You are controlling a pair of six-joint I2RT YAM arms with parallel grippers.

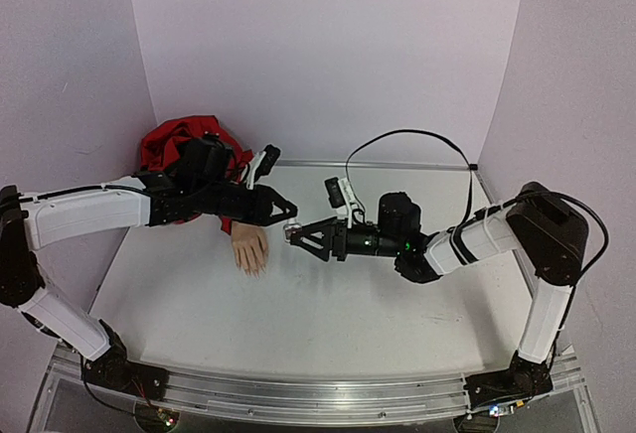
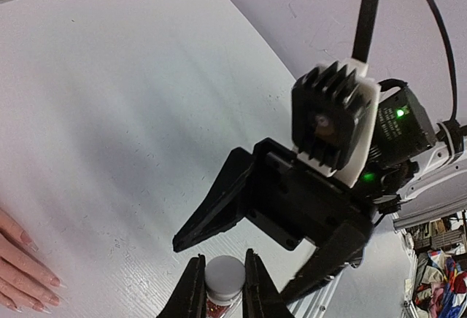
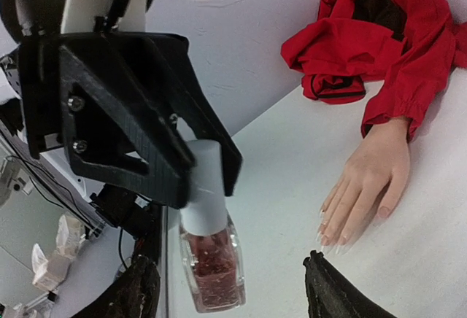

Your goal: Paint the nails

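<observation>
The flesh-coloured mannequin hand (image 1: 250, 246) lies palm down on the table, its red sleeve (image 1: 187, 145) bunched behind it. Its pale nails (image 3: 325, 236) point toward the near edge and also show in the left wrist view (image 2: 31, 243). My left gripper (image 1: 288, 212) is shut on the white cap (image 2: 224, 278) of the polish bottle (image 3: 212, 268) and holds it in the air, right of the hand. The bottle hangs below the cap with reddish glitter polish inside. My right gripper (image 1: 301, 240) is open, its fingers (image 3: 337, 292) spread on either side of the bottle without touching it.
The white table (image 1: 328, 304) is bounded by lilac walls at the back and sides. A black cable (image 1: 417, 137) loops above the right arm. An aluminium rail (image 1: 318, 398) runs along the near edge.
</observation>
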